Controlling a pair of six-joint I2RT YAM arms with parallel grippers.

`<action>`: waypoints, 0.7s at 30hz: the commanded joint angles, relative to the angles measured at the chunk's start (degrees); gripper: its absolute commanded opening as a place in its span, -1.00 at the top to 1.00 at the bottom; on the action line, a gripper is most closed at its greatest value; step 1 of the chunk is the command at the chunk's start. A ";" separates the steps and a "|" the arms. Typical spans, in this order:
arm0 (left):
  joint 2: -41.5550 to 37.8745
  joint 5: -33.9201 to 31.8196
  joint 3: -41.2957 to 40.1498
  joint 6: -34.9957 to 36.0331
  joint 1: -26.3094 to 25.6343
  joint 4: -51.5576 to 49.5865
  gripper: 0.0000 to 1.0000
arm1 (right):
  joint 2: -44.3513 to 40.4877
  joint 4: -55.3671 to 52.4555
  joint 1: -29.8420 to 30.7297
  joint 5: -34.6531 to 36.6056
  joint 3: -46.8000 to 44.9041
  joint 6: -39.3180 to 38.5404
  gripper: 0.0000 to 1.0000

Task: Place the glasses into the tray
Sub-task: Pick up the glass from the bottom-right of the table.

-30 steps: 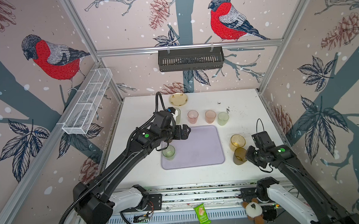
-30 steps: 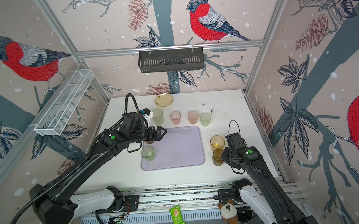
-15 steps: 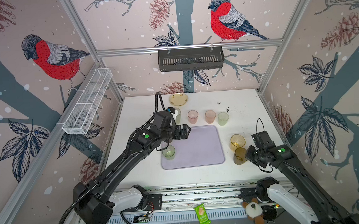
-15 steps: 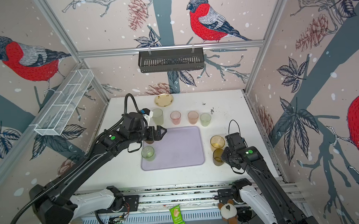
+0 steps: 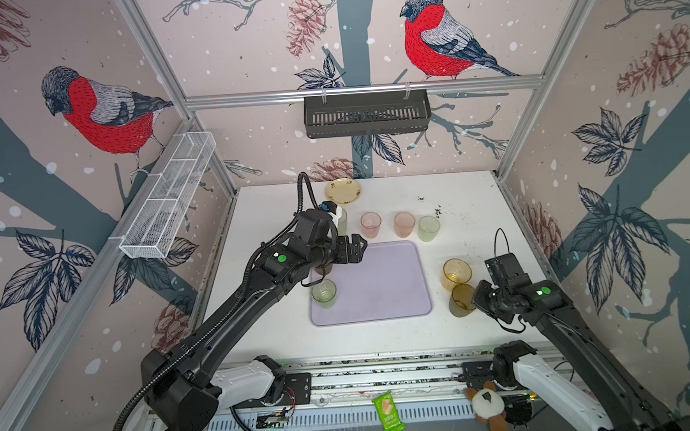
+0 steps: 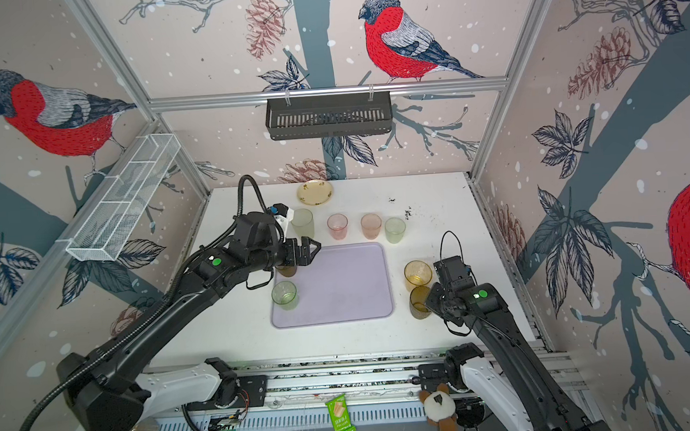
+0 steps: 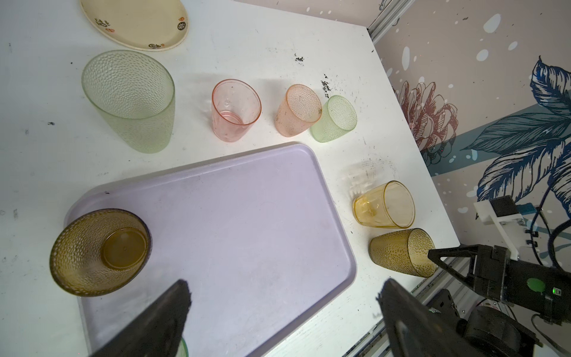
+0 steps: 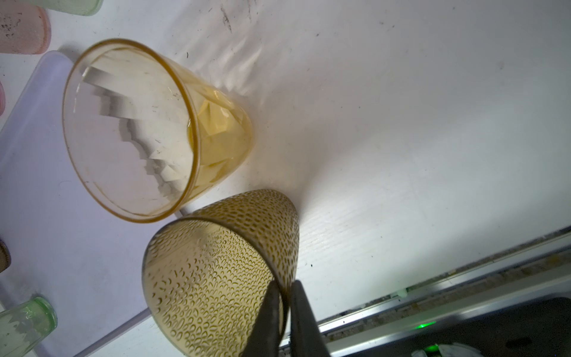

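The right jaws are closing on the wall of a brown glass [image 8: 216,278]. The right wrist view shows one finger inside the rim and one outside. That glass stands upright on the white surface [image 5: 468,202], just off the right edge of the tray [image 5: 380,299] near its front corner. An amber glass [image 5: 456,273] stands just behind it, close but apart.

The left jaws are released and spread wide, hovering over the tray's far left corner. Below the left arm [image 5: 258,294], a second brown glass [image 7: 99,253] stands in that corner of the tray. A small green glass [image 5: 324,294] stands at the tray's left edge. In both top views it seems to sit inside the rim, though the angle leaves this uncertain.

Four more glasses stand in a row on the surface beyond the tray's far edge. From left to right they are a tall green glass [image 5: 341,221], a pink glass [image 5: 371,224], a peach glass [image 5: 404,224] and a pale green glass [image 5: 429,228]. The last two nearly touch. A yellow plate [image 5: 343,191] lies behind the row, near the back wall.
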 commanded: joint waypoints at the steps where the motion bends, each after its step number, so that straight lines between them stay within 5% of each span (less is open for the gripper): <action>1: 0.20 -1.60 0.36 -1.16 0.23 0.49 -0.93 | -0.32 -1.06 0.16 0.91 0.47 1.25 0.81; 14: -0.72 1.60 -0.71 -2.68 5.47 1.63 -0.92 | -1.68 -4.67 2.32 1.07 2.80 2.50 0.90; 21: -1.94 1.54 -1.75 -1.71 8.44 1.19 -0.92 | 1.07 -6.22 9.38 3.76 7.64 5.50 0.92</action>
